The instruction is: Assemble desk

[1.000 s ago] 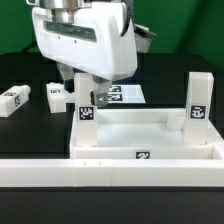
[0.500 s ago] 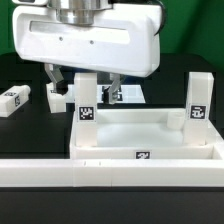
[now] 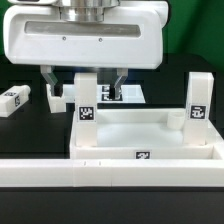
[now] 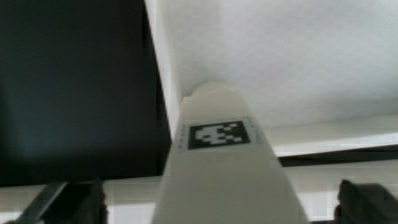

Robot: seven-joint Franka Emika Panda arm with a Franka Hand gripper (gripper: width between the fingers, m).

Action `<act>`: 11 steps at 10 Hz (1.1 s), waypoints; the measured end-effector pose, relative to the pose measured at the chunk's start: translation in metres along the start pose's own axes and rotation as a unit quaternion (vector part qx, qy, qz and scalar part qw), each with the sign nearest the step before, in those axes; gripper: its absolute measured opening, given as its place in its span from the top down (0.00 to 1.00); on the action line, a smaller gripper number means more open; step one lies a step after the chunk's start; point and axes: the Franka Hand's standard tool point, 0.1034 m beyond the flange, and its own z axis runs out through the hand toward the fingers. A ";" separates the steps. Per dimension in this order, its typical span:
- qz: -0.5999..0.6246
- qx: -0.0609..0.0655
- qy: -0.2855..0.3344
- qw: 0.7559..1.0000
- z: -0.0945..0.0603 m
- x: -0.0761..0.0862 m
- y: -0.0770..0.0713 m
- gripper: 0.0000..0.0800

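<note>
Straddling, jaws wide open, the upright white square plastic leg (image 3: pixel 87 98) stuck in a corner socket of the white rimmed plastic tabletop (image 3: pixel 145 127) on the black table (image 3: pixel 28 128). Guessing screw-in step: close squarely, then twist.

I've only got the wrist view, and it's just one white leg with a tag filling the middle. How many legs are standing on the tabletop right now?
Observer: Two. The leg you see stands at the tabletop corner on the exterior view's left. A second leg stands upright at the corner on its right.
Operator: Where are the other two?
Observer: A loose leg and another loose leg sit on the black table, off the tabletop, further to the exterior view's left.
Operator: Anything in front of the tabletop?
Observer: A long white bar runs across the foreground in front of it.
</note>
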 end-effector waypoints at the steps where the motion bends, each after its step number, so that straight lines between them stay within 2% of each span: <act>1: 0.001 0.000 0.000 1.000 0.000 0.000 0.000 0.34; 2: 0.001 0.000 0.000 1.000 0.000 0.000 0.000 0.51; 3: 0.003 0.001 0.000 1.000 0.000 0.000 0.000 0.51; 4: 0.011 0.001 0.000 1.000 0.000 0.000 0.000 0.64; 7: 0.056 0.001 0.001 0.998 0.000 0.000 0.000 0.64; 11: 0.142 -0.003 0.002 0.990 -0.001 0.001 0.012 0.64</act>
